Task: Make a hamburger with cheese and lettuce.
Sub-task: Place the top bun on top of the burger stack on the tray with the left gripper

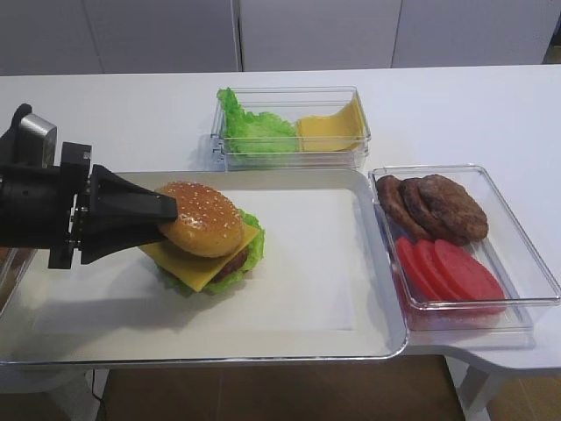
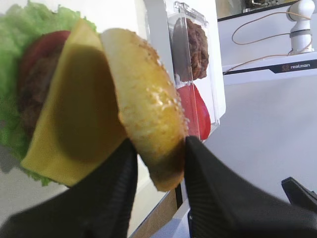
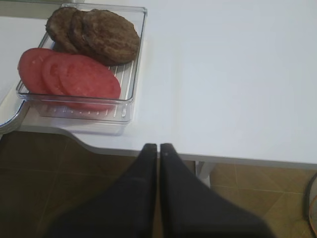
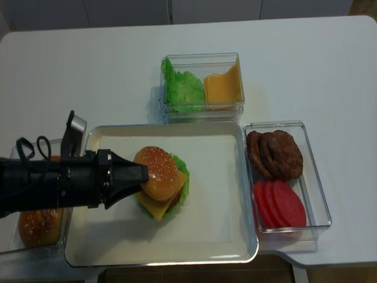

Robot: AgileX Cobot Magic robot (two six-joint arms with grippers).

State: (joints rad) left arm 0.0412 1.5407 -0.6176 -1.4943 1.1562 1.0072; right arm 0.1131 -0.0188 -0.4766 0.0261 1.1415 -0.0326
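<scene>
Golden sesame bun top (image 1: 203,218) sits tilted over the hamburger (image 1: 207,246) stack, which rests on the left half of the white tray (image 1: 324,272). Beneath the bun lies the cheese (image 1: 188,265), a flat yellow square with corners jutting past the brown patty (image 1: 231,262). The lettuce (image 1: 254,246) shows as a green frill around the patty on the right and lower edges.

Left gripper (image 2: 159,163) reaches in from the left of the tray, its black fingers clamped on the bun top's near edge; the wrist view shows one finger on the crust side and one under the bun's pale face. The bun's lower edge touches the cheese.

Right gripper (image 3: 158,148) hangs off the table's front edge over brown floor, its jaws pressed together, holding nothing.

Behind the tray stands a clear tub (image 1: 358,156) with loose lettuce leaves (image 1: 250,130) and cheese slices (image 1: 333,130). Just right of the tray, a second clear tub (image 1: 517,254) holds spare patties (image 1: 434,209) at the back and red tomato slices (image 1: 451,270) in front. At the far left, another bun (image 4: 40,227) lies in a partly hidden container.
</scene>
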